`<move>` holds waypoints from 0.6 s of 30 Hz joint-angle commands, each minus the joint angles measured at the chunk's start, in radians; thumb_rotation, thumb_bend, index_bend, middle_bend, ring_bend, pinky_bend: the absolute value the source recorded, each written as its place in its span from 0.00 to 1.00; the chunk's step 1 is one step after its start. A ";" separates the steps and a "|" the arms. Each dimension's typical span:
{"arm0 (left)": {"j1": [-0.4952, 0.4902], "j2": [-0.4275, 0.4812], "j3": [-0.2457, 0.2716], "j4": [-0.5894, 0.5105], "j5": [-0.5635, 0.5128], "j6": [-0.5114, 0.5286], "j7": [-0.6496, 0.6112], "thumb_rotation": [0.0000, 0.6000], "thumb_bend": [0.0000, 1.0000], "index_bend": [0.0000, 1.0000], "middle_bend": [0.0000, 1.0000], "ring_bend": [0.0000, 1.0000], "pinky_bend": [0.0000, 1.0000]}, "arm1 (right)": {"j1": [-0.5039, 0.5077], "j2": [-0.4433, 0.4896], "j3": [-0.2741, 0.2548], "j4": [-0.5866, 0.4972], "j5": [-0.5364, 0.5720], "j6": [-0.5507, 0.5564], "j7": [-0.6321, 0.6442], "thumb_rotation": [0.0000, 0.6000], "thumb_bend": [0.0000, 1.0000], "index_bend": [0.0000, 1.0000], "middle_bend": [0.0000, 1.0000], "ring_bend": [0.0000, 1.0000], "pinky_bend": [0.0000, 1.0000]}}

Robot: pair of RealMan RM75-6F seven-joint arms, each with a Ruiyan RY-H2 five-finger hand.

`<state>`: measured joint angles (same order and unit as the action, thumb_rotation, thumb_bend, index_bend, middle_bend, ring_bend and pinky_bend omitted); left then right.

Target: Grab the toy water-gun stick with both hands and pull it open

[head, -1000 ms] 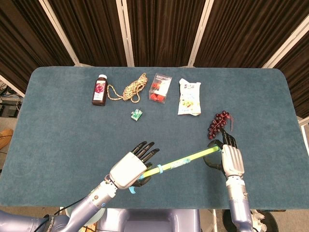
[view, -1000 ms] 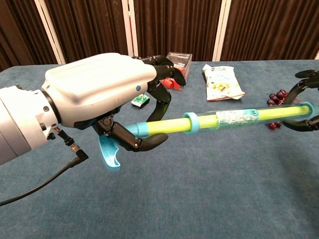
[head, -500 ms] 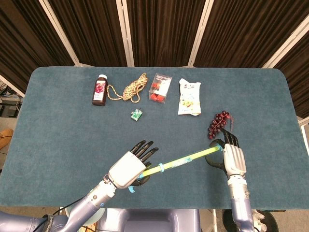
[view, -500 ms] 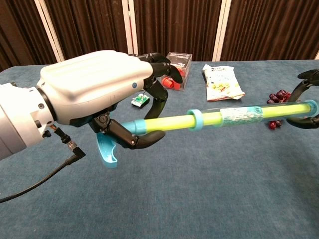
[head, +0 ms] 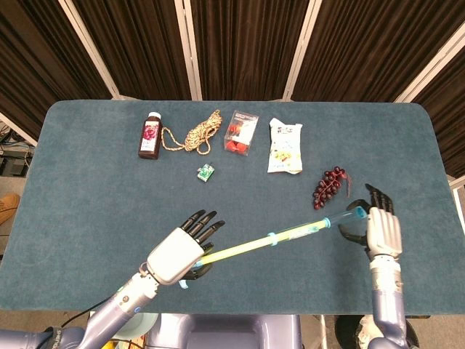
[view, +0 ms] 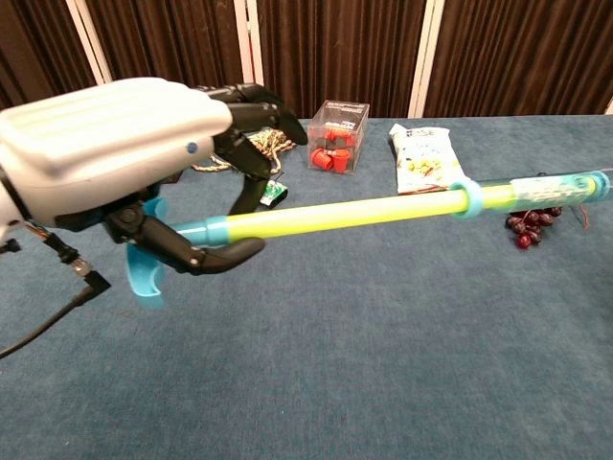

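1. Left robot hand (head: 176,254) holds the handle end of the toy water-gun stick (head: 251,246) near the front edge of the surface (head: 87,189); in the chest view its thumb curls under the blue collar and its dark fingers (view: 251,144) reach over the top, with the blue grip hanging just below.
2. Right robot hand (head: 381,231) is at the far end of the stick, at the blue tip of the clear barrel. Its dark fingers stand partly apart around that tip, but whether they actually press on it cannot be told from the head view, and the chest view cuts the hand off at the right edge.
3. The stick hangs above the surface, roughly level from the left hand toward the right hand. A long yellow-green rod shows between the handle and a blue ring (view: 463,199), and the clear barrel runs from that ring to the tip.
4. A bunch of dark red grapes (head: 328,186) lies on the surface just behind the barrel end, near the right hand.
5. A small green item (head: 206,172) lies behind the left hand, well apart from it.
6. Along the back of the surface sit a dark bottle (head: 150,136), a coil of rope (head: 197,133), a clear box of red pieces (head: 240,131) and a white snack bag (head: 285,145).
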<state>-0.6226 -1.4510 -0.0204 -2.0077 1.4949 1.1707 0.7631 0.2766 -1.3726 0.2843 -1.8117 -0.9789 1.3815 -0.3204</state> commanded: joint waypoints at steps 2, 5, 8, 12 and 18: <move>0.026 0.052 0.023 -0.009 0.032 0.025 -0.040 1.00 0.39 0.63 0.12 0.00 0.12 | -0.011 0.037 0.014 0.018 0.013 -0.004 0.025 1.00 0.37 0.74 0.10 0.00 0.00; 0.044 0.084 0.036 -0.001 0.048 0.040 -0.073 1.00 0.39 0.63 0.12 0.00 0.12 | -0.019 0.064 0.014 0.026 0.015 -0.004 0.034 1.00 0.38 0.75 0.10 0.00 0.00; 0.058 0.107 0.043 0.010 0.055 0.050 -0.102 1.00 0.39 0.63 0.12 0.00 0.12 | -0.028 0.084 0.017 0.026 0.021 -0.001 0.045 1.00 0.38 0.76 0.10 0.00 0.00; 0.071 0.131 0.044 0.020 0.061 0.058 -0.135 1.00 0.39 0.63 0.12 0.00 0.12 | -0.039 0.108 0.021 0.028 0.026 0.004 0.061 1.00 0.37 0.76 0.10 0.00 0.00; 0.083 0.143 0.044 0.035 0.066 0.057 -0.164 1.00 0.39 0.63 0.12 0.00 0.12 | -0.046 0.120 0.016 0.037 0.033 -0.001 0.078 1.00 0.38 0.76 0.10 0.00 0.00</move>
<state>-0.5403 -1.3085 0.0234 -1.9742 1.5602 1.2282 0.6007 0.2308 -1.2537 0.3014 -1.7756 -0.9466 1.3819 -0.2429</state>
